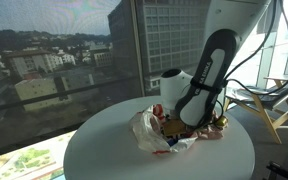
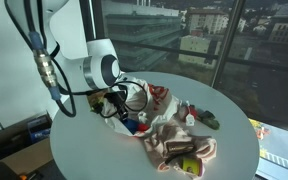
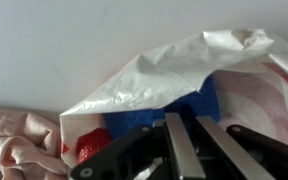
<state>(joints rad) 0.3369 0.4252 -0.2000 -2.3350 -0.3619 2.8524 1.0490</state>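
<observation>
Plastic bag (image 3: 184, 70), white with red print, lies crumpled and open-mouthed on the round white table (image 1: 99, 150), a blue object (image 3: 144, 122) and a red object (image 3: 89, 145) inside. The gripper (image 3: 184, 118) reaches into its mouth, jaws nearly together against the blue object; whether they pinch anything I cannot tell. A pink cloth (image 3: 19, 145) lies just beside the bag

One plastic bag (image 3: 174, 70), one cloth (image 3: 19, 145), one table (image 1: 104, 140)

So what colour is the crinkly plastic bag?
The plastic bag is white with faint red print, clearest in the wrist view.
</observation>
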